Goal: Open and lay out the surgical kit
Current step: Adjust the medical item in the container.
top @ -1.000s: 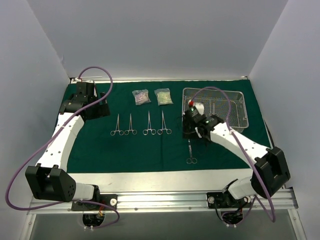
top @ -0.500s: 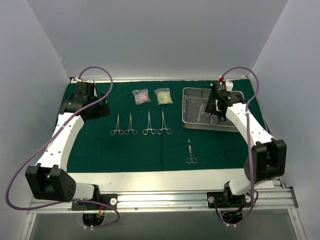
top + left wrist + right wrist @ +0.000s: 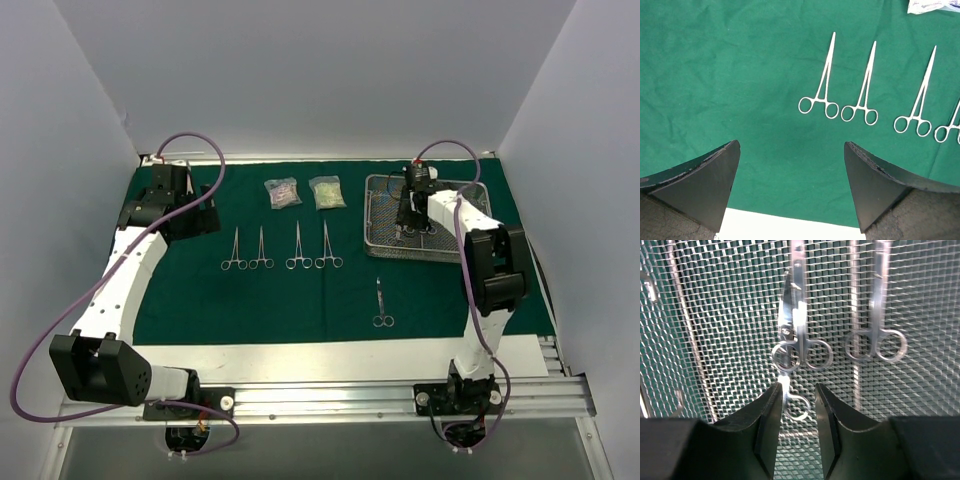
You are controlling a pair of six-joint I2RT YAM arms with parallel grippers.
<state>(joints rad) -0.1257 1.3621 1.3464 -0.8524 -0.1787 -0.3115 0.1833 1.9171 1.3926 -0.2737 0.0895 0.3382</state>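
Top external view: dark green cloth wrap (image 3: 180, 290) spread flat, bearing a row of four slim steel scissor-handled instruments (image 3: 261, 250), a fifth instrument (image 3: 381, 303) apart, two small clear packets (image 3: 283, 193), and a rectangular silver wire-mesh tray (image 3: 378, 190). Left gripper (image 3: 791, 145): jaws wide apart over the cloth. Right gripper (image 3: 797, 387), over the tray: fingers narrowly flank a ring handle (image 3: 796, 408); whether they grip it cannot be told.

Top camera high, overlooking; wrist cameras close, facing down; cloth (image 3: 290, 300) shared.

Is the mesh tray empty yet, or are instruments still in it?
Not empty. The right wrist view shows at least two scissor-handled instruments lying on the tray mesh, just ahead of the right hand.
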